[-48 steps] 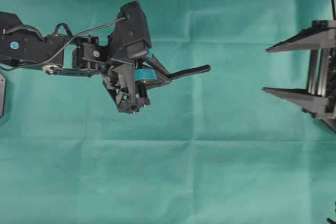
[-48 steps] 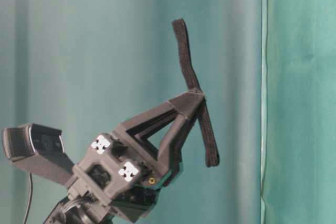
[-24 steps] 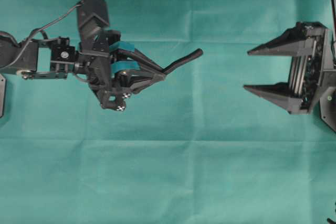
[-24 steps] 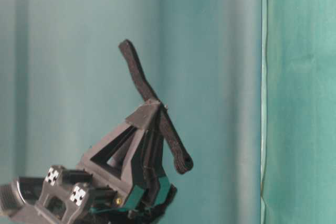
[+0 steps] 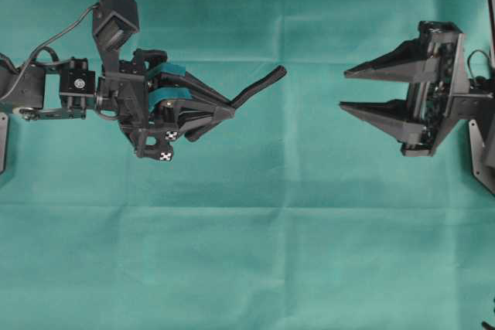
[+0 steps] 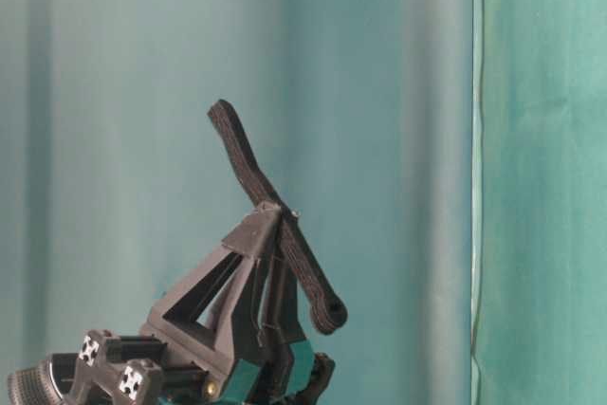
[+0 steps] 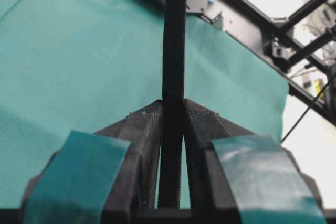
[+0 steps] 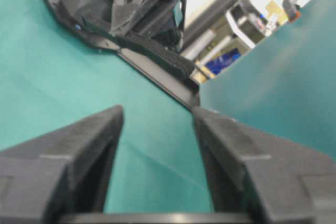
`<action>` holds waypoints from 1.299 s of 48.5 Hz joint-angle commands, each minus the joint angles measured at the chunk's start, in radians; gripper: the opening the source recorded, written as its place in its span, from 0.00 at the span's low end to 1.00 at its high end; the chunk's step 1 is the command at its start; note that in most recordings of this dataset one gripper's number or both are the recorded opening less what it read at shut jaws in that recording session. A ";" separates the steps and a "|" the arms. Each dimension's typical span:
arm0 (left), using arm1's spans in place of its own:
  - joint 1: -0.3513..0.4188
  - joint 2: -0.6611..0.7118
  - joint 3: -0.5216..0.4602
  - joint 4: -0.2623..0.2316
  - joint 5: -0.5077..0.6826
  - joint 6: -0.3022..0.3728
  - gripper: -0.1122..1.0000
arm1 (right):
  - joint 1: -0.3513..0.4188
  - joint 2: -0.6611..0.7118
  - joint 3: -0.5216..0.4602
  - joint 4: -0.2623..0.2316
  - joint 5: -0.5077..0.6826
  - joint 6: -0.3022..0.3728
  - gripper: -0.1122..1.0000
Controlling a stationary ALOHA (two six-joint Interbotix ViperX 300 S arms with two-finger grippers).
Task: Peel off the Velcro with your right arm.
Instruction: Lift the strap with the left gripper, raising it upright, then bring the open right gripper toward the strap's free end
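The Velcro point(image 5: 259, 86) is a narrow black strap, pinched near its middle by my left gripper point(image 5: 230, 107), the one with teal finger pads. Its free end sticks out toward the right and stands up in the table-level view point(image 6: 251, 173). In the left wrist view the strap point(image 7: 174, 40) runs straight up between the shut fingers of the left gripper point(image 7: 172, 109). My right gripper point(image 5: 343, 90) has plain black fingers, is open and empty, and stays apart from the strap's tip, to its right. Its wrist view shows the open right gripper point(image 8: 157, 116) facing the strap point(image 8: 157, 51).
Teal cloth point(image 5: 255, 253) covers the table and a teal backdrop point(image 6: 398, 139) hangs behind. The left arm's cable point(image 5: 66, 32) loops over its wrist. A dark frame edge point(image 8: 157, 77) and clutter lie beyond the cloth.
The left gripper has drawn back to the left and turned, tilting the Velcro. The right gripper has moved left toward the strap's free end, staying open.
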 commanded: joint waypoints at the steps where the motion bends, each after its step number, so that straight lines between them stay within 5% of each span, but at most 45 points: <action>1: -0.002 -0.018 -0.009 0.000 -0.011 0.000 0.19 | -0.008 0.015 -0.029 0.002 -0.032 -0.003 0.21; 63: -0.006 -0.011 0.006 -0.002 -0.011 0.002 0.19 | -0.032 0.272 -0.189 -0.002 -0.110 -0.009 0.19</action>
